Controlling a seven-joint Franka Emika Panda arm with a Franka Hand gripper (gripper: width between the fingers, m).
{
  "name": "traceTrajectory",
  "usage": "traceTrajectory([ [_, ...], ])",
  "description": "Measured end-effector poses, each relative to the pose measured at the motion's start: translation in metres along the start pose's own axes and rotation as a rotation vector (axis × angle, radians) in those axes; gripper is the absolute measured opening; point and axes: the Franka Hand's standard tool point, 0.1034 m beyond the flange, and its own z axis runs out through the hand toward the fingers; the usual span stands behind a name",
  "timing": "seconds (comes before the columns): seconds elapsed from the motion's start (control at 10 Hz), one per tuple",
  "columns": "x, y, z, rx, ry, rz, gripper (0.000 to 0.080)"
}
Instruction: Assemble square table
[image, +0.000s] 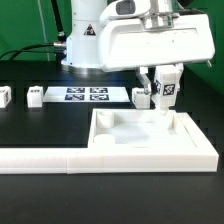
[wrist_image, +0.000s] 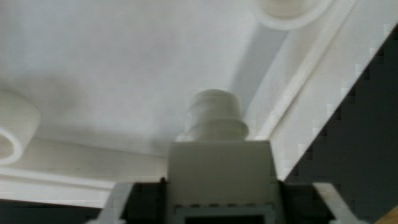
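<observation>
And there the gripper was, clenched on a leg, tag facing out and the leg held upright above the tabletop. The tabletop sat on the black table, snug in the corner of the barrier, on the exterior view's right. From the wrist, the fingers pinched the leg on both sides. Its peg pointed down at the tabletop's bare floor, close to one wall. The peg was apart from both corner holes in sight. Whether the peg's tip touched the floor, I could not tell. Behind lay the marker board. Two spare legs stood out on the exterior view's left, and a third one stood just beside the gripper.
</observation>
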Motion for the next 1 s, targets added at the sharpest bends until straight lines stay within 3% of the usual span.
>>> traceTrajectory([
  [0.2, 0.024, 0.002, 0.008, 0.007, 0.010, 0.006, 0.0290],
  [0.5, 0.039, 0.004, 0.019, 0.009, 0.026, 0.012, 0.0290],
  [1.0, 0.034, 0.003, 0.031, 0.012, 0.018, 0.012, 0.0290],
])
